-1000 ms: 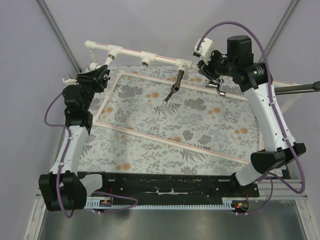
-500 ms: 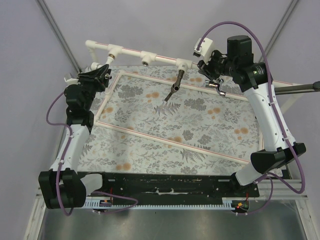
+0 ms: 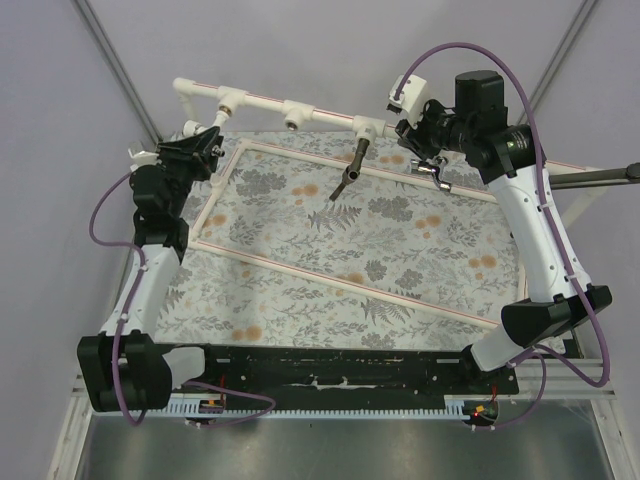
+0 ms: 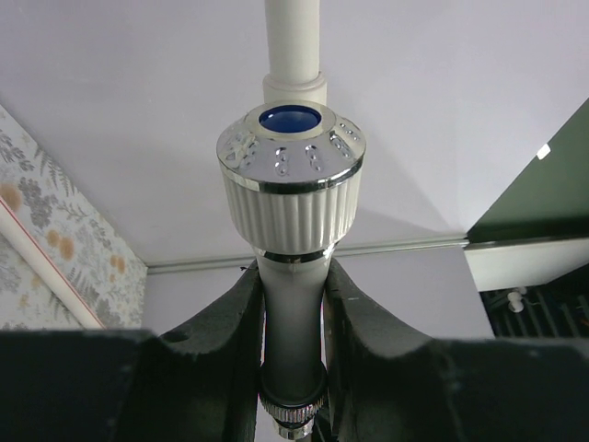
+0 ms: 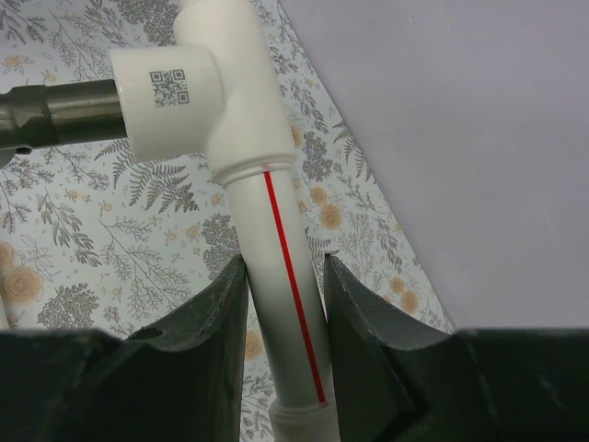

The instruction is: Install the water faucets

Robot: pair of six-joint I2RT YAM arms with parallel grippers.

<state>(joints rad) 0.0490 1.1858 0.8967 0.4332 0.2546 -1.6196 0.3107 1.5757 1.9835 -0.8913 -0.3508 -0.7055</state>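
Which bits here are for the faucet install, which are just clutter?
Job:
white faucet, in left gripper
dark metal faucet, mounted on pipe frame
right gripper, clamping that frame

Not involved:
floral mat
purple cables

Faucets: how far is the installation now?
Done: the metal faucet sits in its tee. In hand: the left end effector clamps the white faucet; the right end effector grips the pipe. Left, apparently: threading the white faucet in; one middle tee stands open.

Floral-covered table (image 3: 330,250) — a white pipe frame (image 3: 345,282) (red-striped) lies on it
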